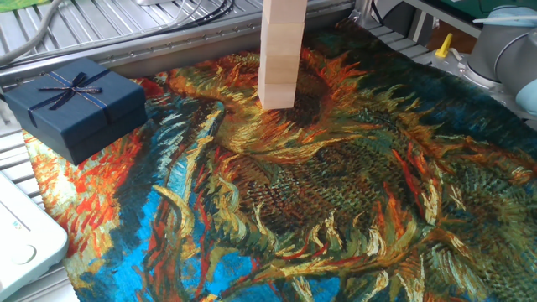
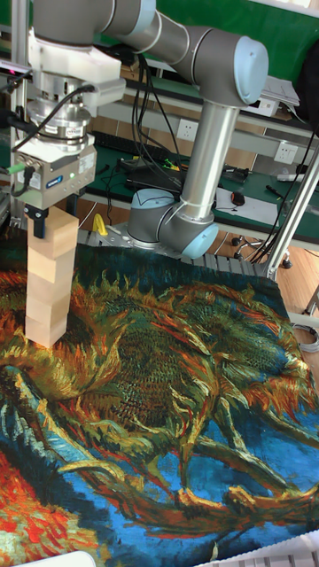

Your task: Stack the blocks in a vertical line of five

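The blocks (image 1: 279,59) stand as one upright column of pale wooden cubes at the back of the painted cloth; its top runs out of the fixed view. In the tall fixed view the whole column of blocks (image 2: 49,292) shows, several cubes high, slightly uneven. My gripper (image 2: 40,226) hangs straight down onto the top block (image 2: 58,237). One dark finger (image 2: 37,221) lies against that block's left face; the other finger is hidden. Whether the jaws press the block does not show.
A dark blue gift box (image 1: 75,105) with a ribbon sits at the cloth's left rear corner. A white device (image 1: 21,239) lies at the left edge. The arm's base (image 2: 168,226) stands behind the cloth, with metal rails and cables beyond.
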You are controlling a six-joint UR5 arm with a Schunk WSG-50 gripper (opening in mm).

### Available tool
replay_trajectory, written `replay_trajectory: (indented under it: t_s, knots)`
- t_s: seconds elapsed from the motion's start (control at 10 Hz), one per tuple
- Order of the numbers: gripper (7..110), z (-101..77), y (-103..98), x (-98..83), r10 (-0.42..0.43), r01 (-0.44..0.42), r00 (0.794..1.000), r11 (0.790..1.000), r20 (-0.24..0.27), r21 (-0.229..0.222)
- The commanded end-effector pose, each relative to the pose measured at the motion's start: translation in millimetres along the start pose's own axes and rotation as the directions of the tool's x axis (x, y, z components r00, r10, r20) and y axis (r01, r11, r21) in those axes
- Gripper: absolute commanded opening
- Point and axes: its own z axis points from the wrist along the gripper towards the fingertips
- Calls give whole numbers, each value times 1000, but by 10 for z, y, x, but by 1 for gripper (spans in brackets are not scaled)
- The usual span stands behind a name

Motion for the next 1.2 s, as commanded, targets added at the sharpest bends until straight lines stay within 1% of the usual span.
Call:
replay_trajectory:
  t_s: [0.0, 0.2, 0.5, 1.1]
  knots:
    - [88, 6, 23, -100, 5, -4, 1000, 1000, 28, -10]
    - [88, 18, 68, -143, 3, -2, 999, 1000, 34, -29]
    - [88, 19, 92, -88, -8, 8, 1000, 999, 13, -39]
    - [88, 9, 161, -68, -18, 18, 1000, 998, 7, -66]
